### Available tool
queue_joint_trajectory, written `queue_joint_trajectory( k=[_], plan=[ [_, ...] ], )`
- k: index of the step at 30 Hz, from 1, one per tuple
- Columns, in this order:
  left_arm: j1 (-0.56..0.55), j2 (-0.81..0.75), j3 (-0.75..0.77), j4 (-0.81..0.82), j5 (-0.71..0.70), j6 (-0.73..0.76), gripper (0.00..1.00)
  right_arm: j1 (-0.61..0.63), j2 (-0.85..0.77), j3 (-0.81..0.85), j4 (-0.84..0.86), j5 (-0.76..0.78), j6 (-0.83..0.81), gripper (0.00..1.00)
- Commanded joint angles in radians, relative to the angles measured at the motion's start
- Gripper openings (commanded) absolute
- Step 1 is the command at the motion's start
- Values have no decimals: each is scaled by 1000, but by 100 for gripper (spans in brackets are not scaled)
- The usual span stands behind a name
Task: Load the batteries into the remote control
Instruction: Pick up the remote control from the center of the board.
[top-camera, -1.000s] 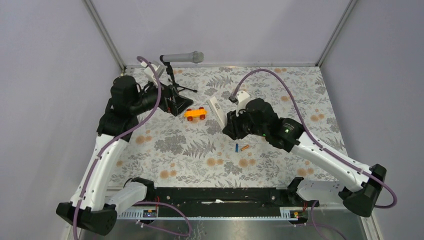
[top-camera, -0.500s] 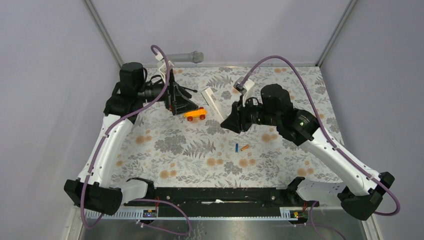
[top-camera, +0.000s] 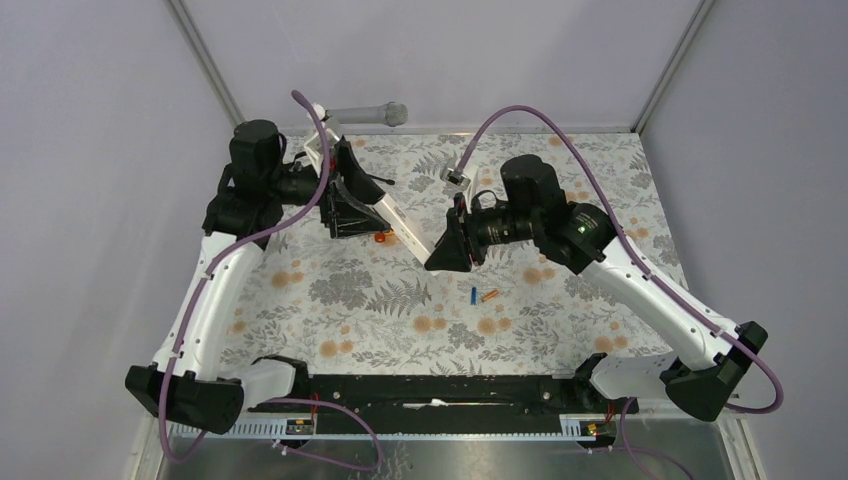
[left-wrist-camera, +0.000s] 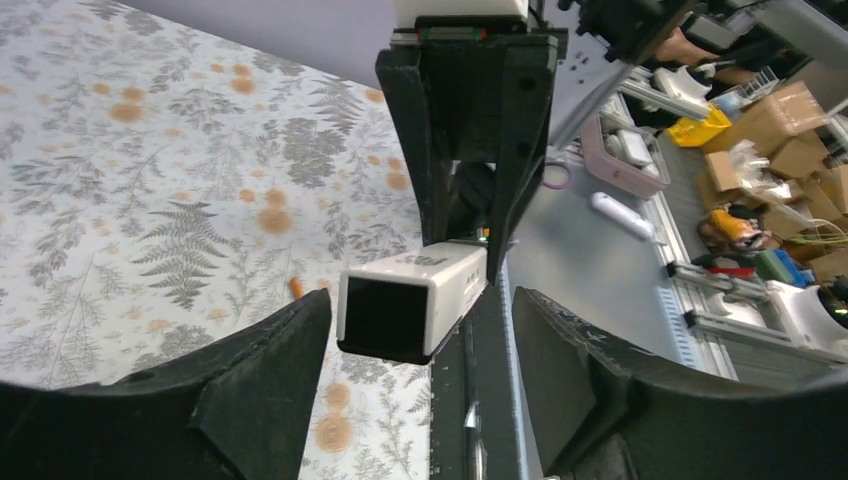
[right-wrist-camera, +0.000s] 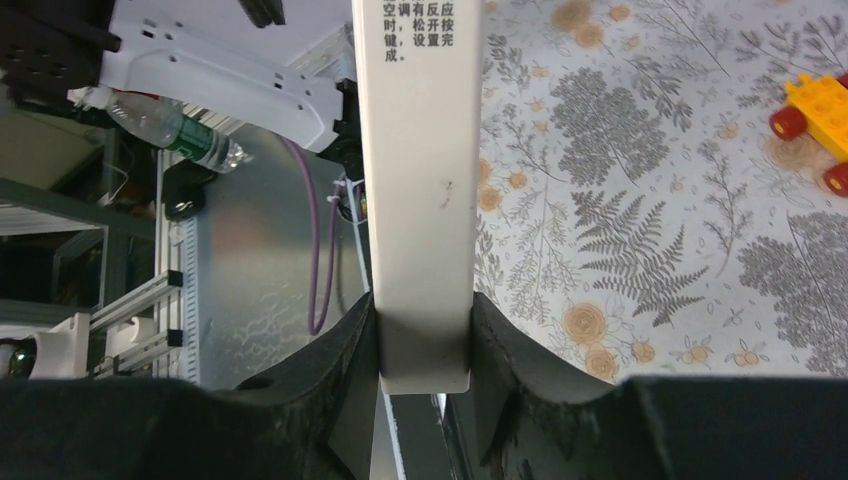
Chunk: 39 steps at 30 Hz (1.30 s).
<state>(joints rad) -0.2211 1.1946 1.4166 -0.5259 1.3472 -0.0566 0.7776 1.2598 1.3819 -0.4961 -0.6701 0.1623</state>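
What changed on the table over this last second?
The right pincer, clamped on the remote control, tilted it leftward toward the left arm. The left pincer turned to meet it and now straddles its free end, open, not gripping. The blue battery, orange battery and microphone stayed put.

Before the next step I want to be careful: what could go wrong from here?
Only the right gripper clamps the remote control, at one end; it could pivot or slip.
The left gripper stands open around the other end; closing off-centre might knock it.
The orange battery and blue battery lie loose and could roll.
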Motion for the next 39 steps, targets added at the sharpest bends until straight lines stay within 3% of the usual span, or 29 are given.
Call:
queue_joint_trajectory(
  k=[1,4,7,9,13,19,26,34,39],
  plan=[
    [6,-65,-113,442,123,-311,68,-3,1,75,45,-116,-17,27],
    [5,-100,-235,918,135,-671,66,-3,7,78,58,-187,-16,28],
    [3,-91,-264,1117,145,-857,66,-3,21,87,58,-229,-19,28],
    [-5,-97,-266,1121,142,-871,67,-3,28,90,59,-235,-27,28],
    [-18,-119,-260,1093,146,-864,78,-1,43,88,47,-208,-70,27],
    [-21,-141,-261,899,152,-722,70,-2,57,106,56,-157,-100,26],
    [-23,-122,-261,865,128,-718,77,-2,38,128,47,-159,-124,26],
    [-23,-109,-240,840,117,-718,55,-1,81,191,-65,-106,-208,26],
    [-23,-95,-234,834,118,-721,52,0,105,236,-135,-96,-244,25]
  ],
)
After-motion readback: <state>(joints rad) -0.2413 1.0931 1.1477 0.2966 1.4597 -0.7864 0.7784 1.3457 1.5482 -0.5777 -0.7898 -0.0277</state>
